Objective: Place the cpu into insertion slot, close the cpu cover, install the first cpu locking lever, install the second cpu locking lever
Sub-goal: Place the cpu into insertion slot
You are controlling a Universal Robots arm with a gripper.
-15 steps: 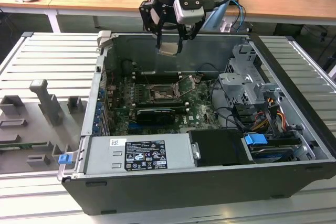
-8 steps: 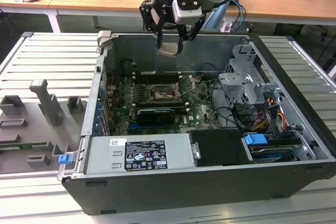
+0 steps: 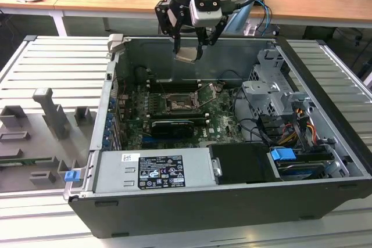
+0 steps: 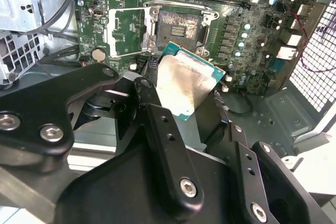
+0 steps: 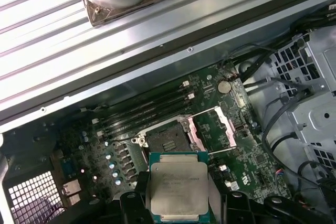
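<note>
Clearly the first step is underway: the hand (image 3: 188, 49) grips the cpu (image 5: 177, 187), with the insertion slot (image 5: 168, 140) well below it and the cpu cover (image 5: 214, 128) open. Seating likely needs the chip squared to the socket.

Silvery-beige cpu (image 4: 190, 85) edged green, black fingers (image 4: 161, 129), green circuit board (image 5: 262, 156), dark silver-rimmed insertion slot (image 4: 178, 27)
</note>
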